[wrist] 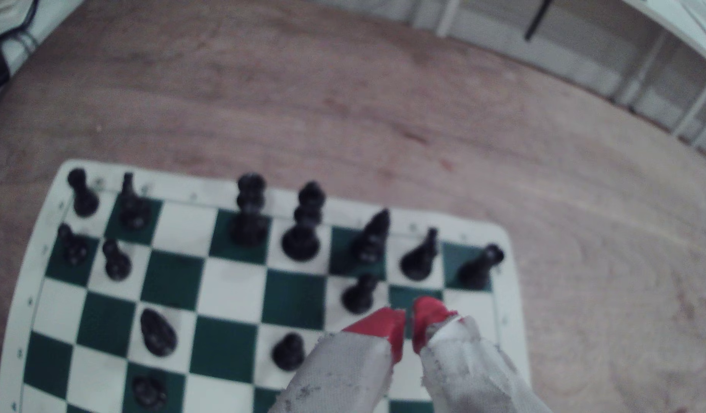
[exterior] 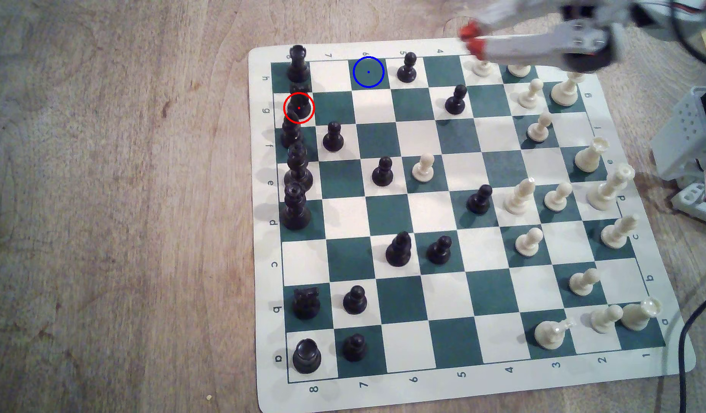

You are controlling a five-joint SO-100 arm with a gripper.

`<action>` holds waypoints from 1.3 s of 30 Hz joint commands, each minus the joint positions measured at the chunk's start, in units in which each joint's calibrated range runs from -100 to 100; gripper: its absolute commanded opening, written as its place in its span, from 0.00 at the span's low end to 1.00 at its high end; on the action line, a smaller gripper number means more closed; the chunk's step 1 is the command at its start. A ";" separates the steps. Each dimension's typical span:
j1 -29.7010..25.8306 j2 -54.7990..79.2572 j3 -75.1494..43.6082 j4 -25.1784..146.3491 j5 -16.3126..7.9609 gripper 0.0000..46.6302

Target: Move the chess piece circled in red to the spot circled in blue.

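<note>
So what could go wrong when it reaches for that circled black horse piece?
The knight stands wedged between the black rook and a bishop, so the red fingertips might knock a neighbour over. The gripper looks nearly closed and would need to open first. The blue-ringed square is free, but a black pawn stands beside it and could get bumped.

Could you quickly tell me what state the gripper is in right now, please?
Gripper: red fingertips nearly together with only a thin gap, holding nothing, up above the board.
</note>
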 commanded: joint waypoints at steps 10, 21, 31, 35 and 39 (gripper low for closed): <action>6.29 34.59 -32.38 -1.21 -4.54 0.04; 6.76 48.26 -46.97 -1.70 -8.99 0.18; 8.01 57.51 -54.13 -3.50 -9.82 0.22; 8.01 60.31 -57.85 -3.50 -10.84 0.24; 8.33 62.69 -61.12 -3.42 -11.67 0.27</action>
